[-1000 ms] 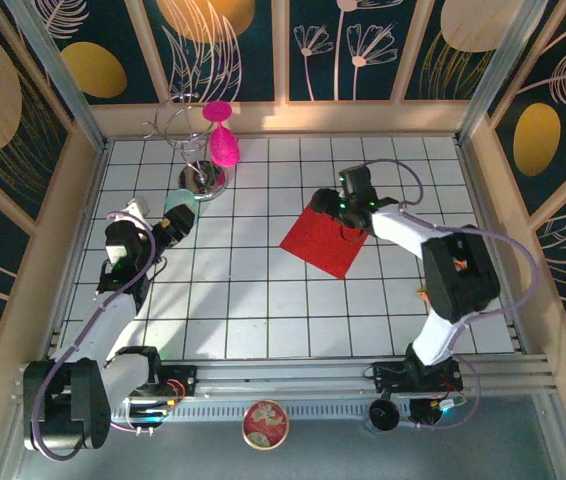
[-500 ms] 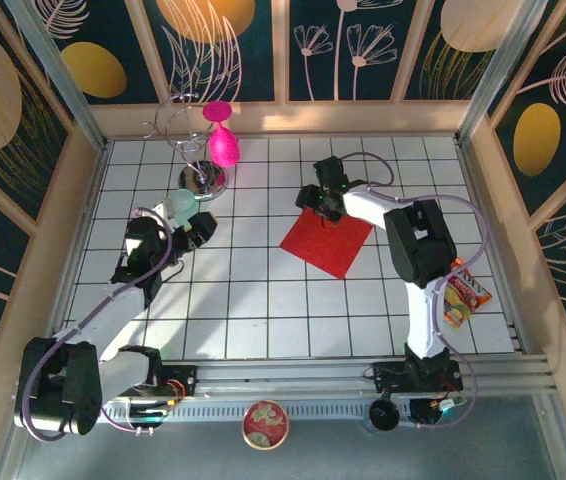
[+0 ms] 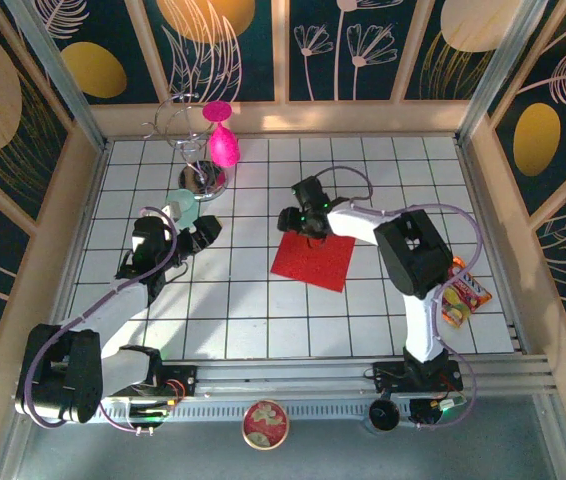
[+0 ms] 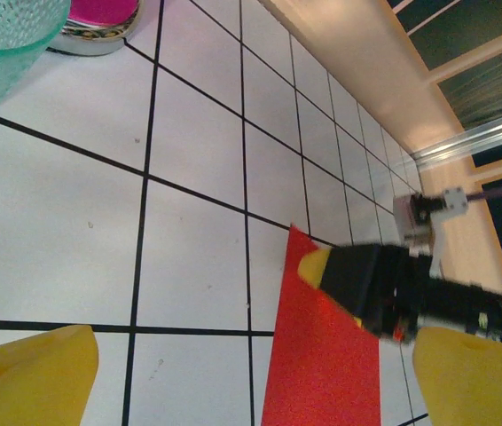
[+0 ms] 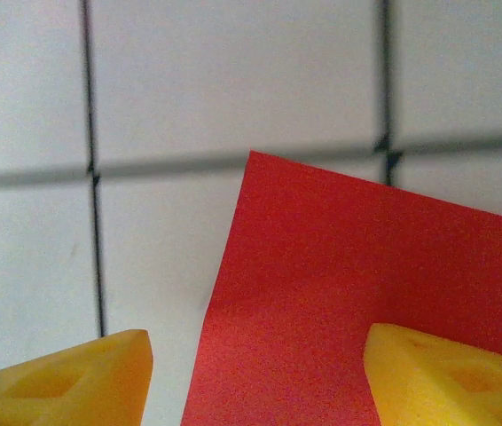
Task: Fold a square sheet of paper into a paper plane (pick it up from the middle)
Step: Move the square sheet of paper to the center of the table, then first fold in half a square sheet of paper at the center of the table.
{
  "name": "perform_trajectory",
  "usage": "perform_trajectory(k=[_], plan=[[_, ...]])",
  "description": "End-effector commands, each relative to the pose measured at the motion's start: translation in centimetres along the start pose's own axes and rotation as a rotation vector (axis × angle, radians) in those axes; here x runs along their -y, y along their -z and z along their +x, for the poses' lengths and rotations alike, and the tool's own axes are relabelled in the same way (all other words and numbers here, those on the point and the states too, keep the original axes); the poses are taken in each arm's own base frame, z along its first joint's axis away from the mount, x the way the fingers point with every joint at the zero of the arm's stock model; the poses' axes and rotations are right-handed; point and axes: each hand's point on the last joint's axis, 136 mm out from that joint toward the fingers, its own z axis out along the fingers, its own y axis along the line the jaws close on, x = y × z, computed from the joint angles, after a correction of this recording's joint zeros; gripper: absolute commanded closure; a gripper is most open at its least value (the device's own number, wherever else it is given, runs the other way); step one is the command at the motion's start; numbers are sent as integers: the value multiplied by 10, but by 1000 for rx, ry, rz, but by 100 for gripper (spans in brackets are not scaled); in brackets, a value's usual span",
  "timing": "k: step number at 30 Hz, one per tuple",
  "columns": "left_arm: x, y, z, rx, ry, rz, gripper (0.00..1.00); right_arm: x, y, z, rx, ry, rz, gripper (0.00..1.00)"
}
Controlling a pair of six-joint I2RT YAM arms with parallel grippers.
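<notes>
Judged an early step: the square sheet of paper (image 3: 315,263) lies flat and unfolded mid-table on the white gridded table (image 3: 233,300); it is thin, matte, bright red. The right gripper (image 3: 293,222) hovers at its far-left corner, yellow foam pads (image 5: 74,377) spread, pinching nothing; the left gripper (image 3: 195,226) sits well left, jaws spread and empty. Next calls for a grip at the sheet's middle; thin flat paper resists lifting.

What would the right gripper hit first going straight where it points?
The right gripper would likely meet the square sheet of paper near its corner; one finger over red, the other over table.
</notes>
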Motion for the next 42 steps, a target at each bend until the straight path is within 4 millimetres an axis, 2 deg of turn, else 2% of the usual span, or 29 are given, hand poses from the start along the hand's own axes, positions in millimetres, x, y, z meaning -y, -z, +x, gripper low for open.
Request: perform_trajectory(k=[1,3,5,8,10,12,14,17,20,22,29,33,37,42], plan=[[12,-2,-5,5,5,33,9,1,-1,76,-174,-21,34,35],[12,-3,-5,3,8,33,9,-13,2,82,-174,-31,0,36],[14,-4,-5,3,12,38,10,-29,10,74,-146,-41,-39,36],[17,-7,-5,-9,18,42,10,-55,40,43,-33,-52,-123,37],[22,-8,-6,-18,18,47,11,-62,69,19,67,-58,-158,36],[28,-9,-4,-28,11,51,11,-53,89,7,122,-84,-154,36],[33,-11,0,-40,2,46,11,-37,102,4,149,-118,-147,36],[41,-20,14,-77,-19,27,11,-4,113,13,153,-178,-132,36],[55,-34,39,-157,-42,15,12,28,114,29,117,-242,-114,36],[66,-44,59,-215,-68,0,12,43,115,39,96,-273,-110,37],[92,-75,128,-387,-130,-61,17,57,114,58,52,-270,-85,39],[96,-85,159,-448,-117,-65,22,59,106,67,10,-271,-82,48],[94,-92,176,-495,-124,-85,24,61,102,74,-9,-280,-72,52],[76,-94,186,-521,-146,-157,25,71,96,83,-37,-299,-31,57]])
